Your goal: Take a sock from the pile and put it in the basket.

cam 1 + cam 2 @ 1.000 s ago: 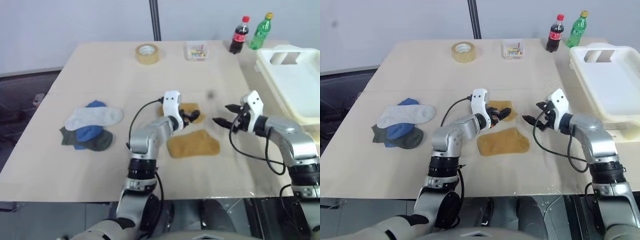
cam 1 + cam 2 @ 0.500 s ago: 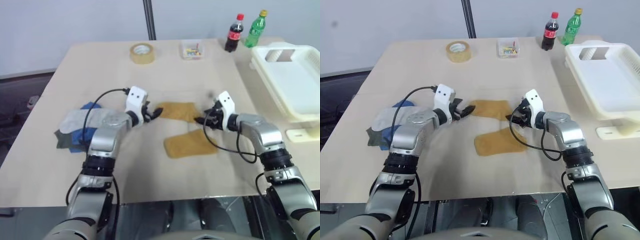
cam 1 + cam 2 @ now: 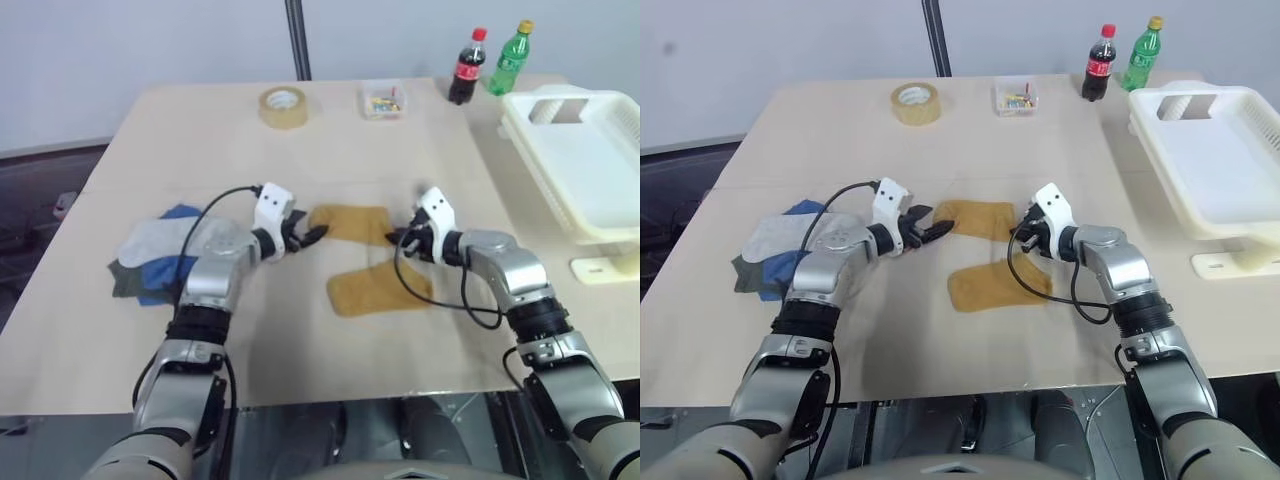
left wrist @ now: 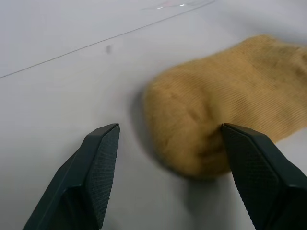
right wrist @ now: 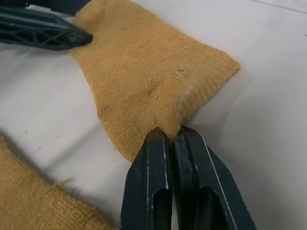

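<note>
2 mustard-yellow knit socks lie mid-table, apart from the pile of grey, blue and dark socks [image 3: 165, 262]. The right pincer [image 5: 169, 139] pinches a small fold of the farther mustard sock [image 5: 148, 81]; the left pincer [image 4: 168, 158] gapes wide at its other end. So thin a bite could slip on lifting, well short of the cream-white slatted plastic basket [image 3: 585, 165].
</note>
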Robot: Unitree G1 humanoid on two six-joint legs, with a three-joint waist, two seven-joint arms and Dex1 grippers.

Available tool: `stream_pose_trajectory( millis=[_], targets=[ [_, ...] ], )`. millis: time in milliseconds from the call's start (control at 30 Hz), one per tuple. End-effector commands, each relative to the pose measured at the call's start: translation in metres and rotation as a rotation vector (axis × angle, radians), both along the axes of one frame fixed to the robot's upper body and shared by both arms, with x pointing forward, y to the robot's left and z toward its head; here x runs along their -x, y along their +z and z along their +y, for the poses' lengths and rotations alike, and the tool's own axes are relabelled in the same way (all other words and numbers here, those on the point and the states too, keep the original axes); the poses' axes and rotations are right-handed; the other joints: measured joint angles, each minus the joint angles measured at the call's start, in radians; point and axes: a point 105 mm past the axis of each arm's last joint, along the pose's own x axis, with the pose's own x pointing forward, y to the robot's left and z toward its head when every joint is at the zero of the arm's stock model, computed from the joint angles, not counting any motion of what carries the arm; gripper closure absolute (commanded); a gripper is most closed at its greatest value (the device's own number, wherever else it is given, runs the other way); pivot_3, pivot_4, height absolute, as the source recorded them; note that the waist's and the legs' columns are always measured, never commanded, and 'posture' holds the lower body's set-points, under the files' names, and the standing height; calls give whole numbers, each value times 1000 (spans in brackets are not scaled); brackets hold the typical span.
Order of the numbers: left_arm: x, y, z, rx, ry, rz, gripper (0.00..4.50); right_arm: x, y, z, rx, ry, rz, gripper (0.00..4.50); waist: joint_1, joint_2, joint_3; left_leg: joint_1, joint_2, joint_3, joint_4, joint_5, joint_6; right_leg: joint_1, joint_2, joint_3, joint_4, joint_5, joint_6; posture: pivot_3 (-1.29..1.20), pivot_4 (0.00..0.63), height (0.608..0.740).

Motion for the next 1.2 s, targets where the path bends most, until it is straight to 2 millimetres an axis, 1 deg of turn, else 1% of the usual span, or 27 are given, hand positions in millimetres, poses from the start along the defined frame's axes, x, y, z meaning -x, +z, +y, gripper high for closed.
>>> stream_pose_trajectory(
  millis=[33, 67, 100, 233, 267, 333, 400, 533, 600, 633, 700, 767, 900, 933, 967, 1067, 1200],
  targets=[
    [-4, -7, 4, -52, 25, 21, 1408, 2, 1, 2, 12, 16, -22, 4500, 0, 0, 0, 0, 0, 0, 0, 0, 0, 0, 0, 0, 0, 0, 0, 0, 150, 739],
    [-4, -8, 6, -70, 27, 17, 1743, 2, 1, 2, 13, 15, -25, 4500, 0, 0, -1, 0, 0, 0, 0, 0, 0, 0, 0, 0, 0, 0, 0, 0, 150, 739],
    [-4, -8, 7, -82, 29, 14, 2202, 2, 1, 2, 14, 15, -27, 4500, 0, 0, -1, 0, 0, 0, 0, 0, 0, 0, 0, 0, 0, 0, 0, 0, 150, 739],
    [-3, -6, 11, -80, 46, 5, 4192, 2, 4, 1, 22, 15, -42, 4500, 0, -1, -2, 0, 0, 0, 0, 0, 0, 0, 0, 0, 0, 0, 0, 0, 150, 739],
    [-2, -4, 13, -79, 53, -3, 4451, 2, 6, 0, 21, 15, -54, 4500, -1, -1, -2, 0, 0, 0, 0, 0, 0, 0, 0, 0, 1, 0, 0, 0, 150, 739],
    [2, 5, 15, -83, 67, -21, 4451, 0, 12, -2, 14, 8, -82, 4500, -6, -1, -2, 0, 0, 0, 0, 0, 0, 0, 0, 0, 1, 0, 0, 0, 150, 739],
    [11, 23, 10, -31, 76, -38, 4451, 2, 19, -4, 12, 10, -110, 4500, -14, -1, -2, 0, 0, 0, 0, 0, 0, 0, 0, 0, 1, 0, 0, 0, 150, 739],
    [48, 57, -14, 103, 4, -43, 4451, 14, 47, -5, -11, 50, -158, 4500, -19, -1, -1, -3, 0, 0, 0, 0, 0, -2, -1, -2, 0, 0, 0, 0, 150, 739],
    [69, 68, -26, 186, -24, -30, 4451, 23, 60, -9, -6, 67, -171, 4500, -19, -1, -1, -3, 0, 0, 0, 0, 0, -3, -2, -2, 0, 0, 0, 0, 150, 739],
    [81, 69, -31, 218, -35, -16, 4451, 28, 65, -12, 3, 72, -174, 4500, -18, -1, -1, -3, 0, 0, 0, 0, 0, -2, -2, -2, 0, 0, 0, 0, 150, 739],
    [101, 64, -39, 216, -51, 6, 4451, 36, 71, -18, 25, 75, -170, 4500, -16, -1, -1, -2, 0, 0, 0, 0, 0, -1, -2, -2, 0, 0, 0, 0, 150, 739],
    [114, 59, -44, 240, -32, 38, 4451, 46, 72, -26, 47, 83, -136, 4500, -16, -1, -1, -1, 0, 0, 0, 0, 0, -1, -1, -2, 0, 0, 0, 0, 150, 739],
    [134, 40, -45, 239, 38, 103, 4451, 67, 61, -43, 131, 95, -41, 4500, -5, -1, -2, -1, 0, 0, 0, 0, 0, 0, -2, -3, 0, 0, 0, 0, 150, 739],
    [139, 34, -45, 208, 44, 114, 4451, 71, 59, -46, 140, 101, -25, 4500, -3, -1, -2, -1, 0, 0, 0, 0, 0, 0, -2, -2, 0, 0, 0, 0, 150, 739],
    [143, 31, -45, 202, 49, 120, 4451, 76, 57, -47, 146, 106, -3, 4500, -1, -1, -1, -1, 0, 1, 0, 0, 0, 0, -2, -2, 0, 0, 0, 0, 150, 739],
    [147, 30, -45, 215, 64, 106, 4451, 87, 54, -50, 165, 120, 37, 4500, 10, -2, -1, 0, 0, 1, 0, 0, 0, 0, -2, -2, 0, 0, 0, 0, 150, 739],
    [155, 23, -47, 217, 59, 132, 4451, 93, 53, -53, 197, 128, 53, 4500, 17, -2, -1, 0, 0, 1, 0, 0, 0, 1, -2, -2, 0, 0, 0, 0, 150, 739]
  ],
)
